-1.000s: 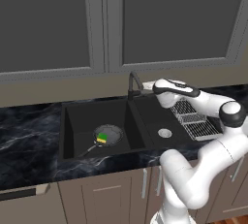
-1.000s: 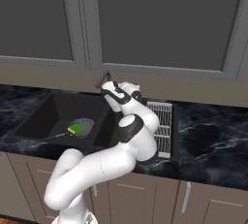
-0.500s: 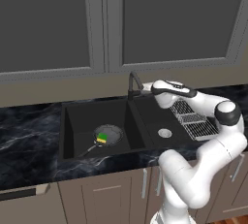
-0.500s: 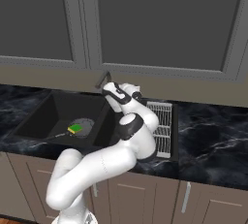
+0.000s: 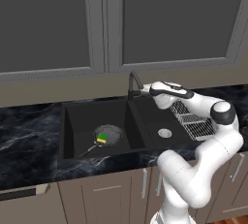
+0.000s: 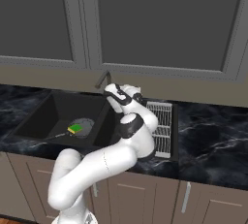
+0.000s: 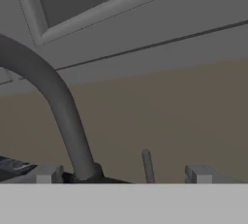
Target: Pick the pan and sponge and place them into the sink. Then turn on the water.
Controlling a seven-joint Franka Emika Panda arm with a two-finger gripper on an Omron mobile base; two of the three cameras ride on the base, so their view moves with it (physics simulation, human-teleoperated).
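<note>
Starting at the left, we see the black marbled table [image 5: 29, 136] running under the grey wall cabinets [image 5: 48, 24], and set into it the sink [image 5: 72, 116], matte black with two bowls. In the left bowl lies the pan [image 5: 109, 133], its thin dark handle [image 5: 87, 151] pointing toward the front left corner. The sponge [image 5: 102, 138], green with a yellow layer, rests inside the pan, on its near side. From the right base view we find the same pair in the left bowl, the sponge [image 6: 75, 129] sitting on the pan [image 6: 83, 124].

Moving right, the dark curved faucet [image 5: 133, 81] rises behind the divider between the two bowls. No blue stream comes from its spout. The right bowl shows a round silver drain [image 5: 164, 133].

Just beside the faucet, on its right, we see the claw [image 5: 145, 90], reaching toward the faucet from the right at about the height of the spout's bend. In the hand view the faucet's grey neck [image 7: 58, 97] curves up close ahead, with a thin lever [image 7: 147, 166] standing to its right, and the finger tips [image 7: 48, 173] sit far apart at the bottom, released and holding nothing.

Farther right, the wire dish rack [image 5: 193, 121] lies in the right part of the black sink unit, partly under the arm.

We can read no brand, label or writing on anything here.
</note>
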